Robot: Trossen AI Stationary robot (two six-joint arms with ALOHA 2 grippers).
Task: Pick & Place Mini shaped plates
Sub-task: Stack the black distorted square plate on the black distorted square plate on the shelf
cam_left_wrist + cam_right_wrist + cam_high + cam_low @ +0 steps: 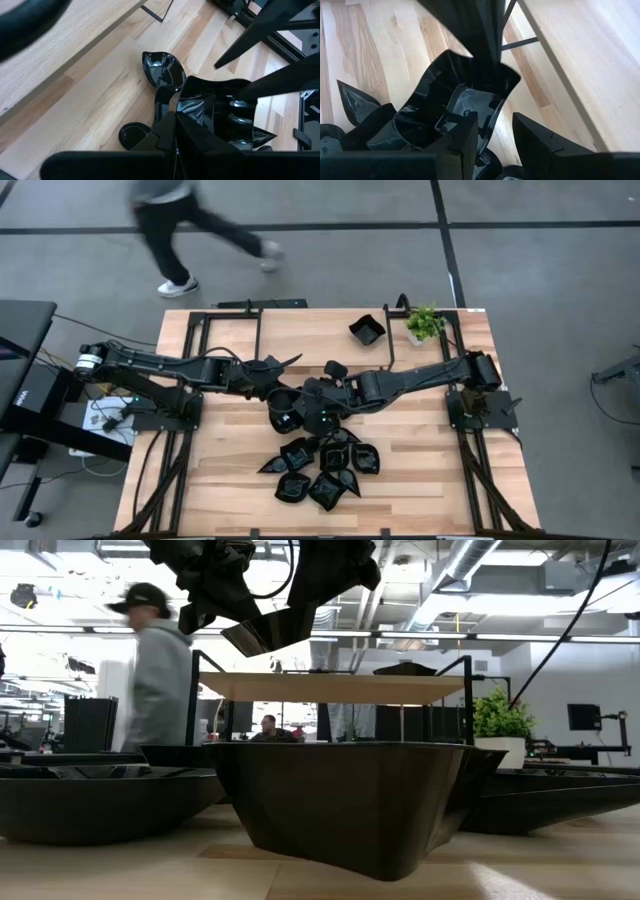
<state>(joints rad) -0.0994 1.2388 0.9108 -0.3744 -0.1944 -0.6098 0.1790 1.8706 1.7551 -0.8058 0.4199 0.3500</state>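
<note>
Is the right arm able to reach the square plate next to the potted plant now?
Probably not at once: the right gripper sits mid-table on a black plate. The square plate lies alone beside the potted plant, nothing covering it.

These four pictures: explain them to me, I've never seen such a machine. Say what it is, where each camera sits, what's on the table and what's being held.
It is a robot with two dark arms at a wooden table, each ending in a two-finger gripper. One camera looks straight down, one sits at table-top height, and one rides on each wrist.

A pile of small glossy black dishes lies near the front edge. One more black dish sits apart beside a small potted plant. A person walks past behind.

Both arms meet above the middle. The left gripper is shut on a square black dish. The right gripper has one finger inside that same dish, as far as I can tell.
</note>
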